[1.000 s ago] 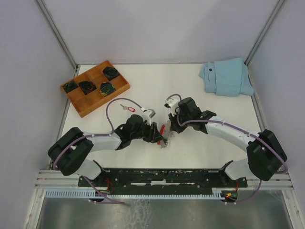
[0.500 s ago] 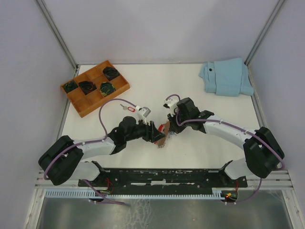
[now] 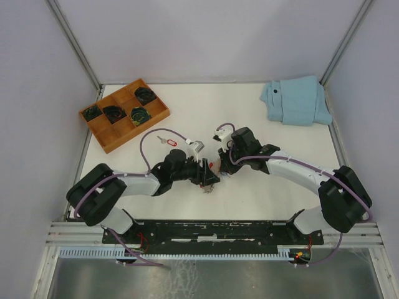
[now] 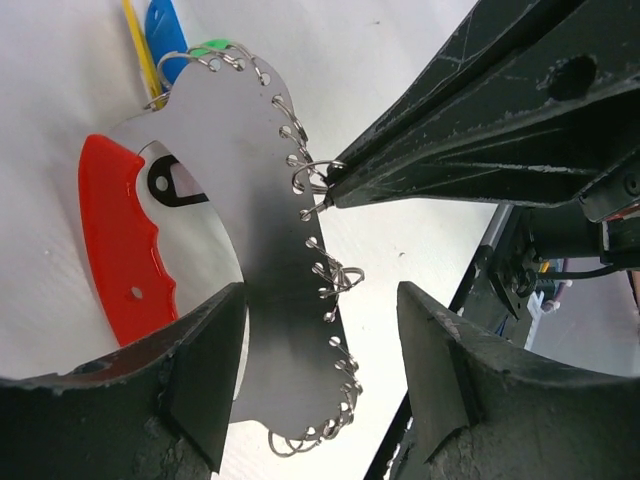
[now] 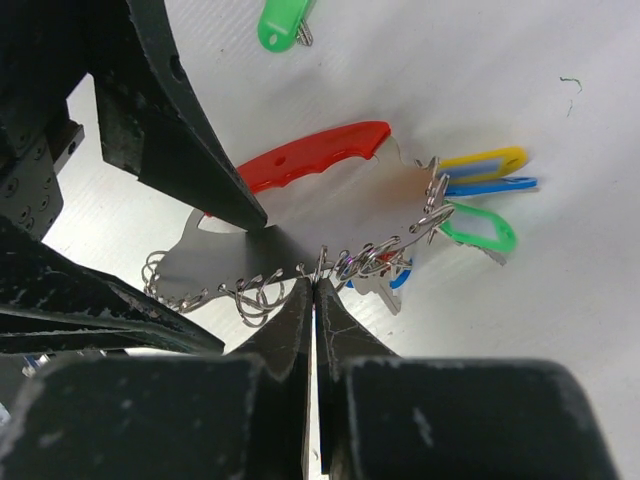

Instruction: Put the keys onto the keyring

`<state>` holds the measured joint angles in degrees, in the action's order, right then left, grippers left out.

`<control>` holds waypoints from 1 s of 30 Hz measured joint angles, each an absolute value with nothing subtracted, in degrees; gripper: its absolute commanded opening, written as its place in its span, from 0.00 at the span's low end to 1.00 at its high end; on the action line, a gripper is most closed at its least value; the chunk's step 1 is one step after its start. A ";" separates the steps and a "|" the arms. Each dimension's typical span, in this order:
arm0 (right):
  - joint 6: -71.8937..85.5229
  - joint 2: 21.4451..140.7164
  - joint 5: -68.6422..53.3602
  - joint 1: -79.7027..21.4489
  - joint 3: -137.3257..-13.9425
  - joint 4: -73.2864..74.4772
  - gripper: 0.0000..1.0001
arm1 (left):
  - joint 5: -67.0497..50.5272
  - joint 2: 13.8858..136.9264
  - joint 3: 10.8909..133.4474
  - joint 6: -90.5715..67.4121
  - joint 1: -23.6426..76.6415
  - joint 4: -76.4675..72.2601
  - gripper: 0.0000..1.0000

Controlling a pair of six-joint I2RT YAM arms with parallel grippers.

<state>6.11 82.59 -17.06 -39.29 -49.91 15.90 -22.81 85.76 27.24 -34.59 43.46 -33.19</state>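
Left arm: one, stretched low from 8 o'clock to the centre of the counter [image 3: 262,187]. Left tool [image 4: 320,290] has fingers spread either side of the keyring [image 5: 300,225] plate; whether it is grasping cannot be told.
Right arm: one, from 4 o'clock. Right tool [image 5: 316,285] is clenched on one wire loop of the keyring.
Keyring: one, at centre between both tools.
Loose keys: two. Green-tagged key [image 5: 283,22] lies near, at 12 o'clock in the right wrist view; red-tagged key [image 3: 168,142] at 10 o'clock overhead.
Tray [image 3: 109,144]: one, holding four dark coils [image 3: 139,114].
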 measured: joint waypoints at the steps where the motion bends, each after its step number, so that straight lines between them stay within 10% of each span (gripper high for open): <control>1: 6.11 82.59 -17.17 -39.29 -49.91 15.90 0.03 | -23.18 86.15 27.57 -34.59 43.46 -33.21 0.66; 14: 6.13 82.56 -18.26 -39.29 -49.91 14.70 0.04 | -28.62 92.07 28.86 -35.22 43.46 -34.92 0.60; 30: 6.31 79.09 -18.35 -39.29 -48.38 13.96 0.20 | -28.38 90.11 29.52 -35.27 43.35 -31.40 0.18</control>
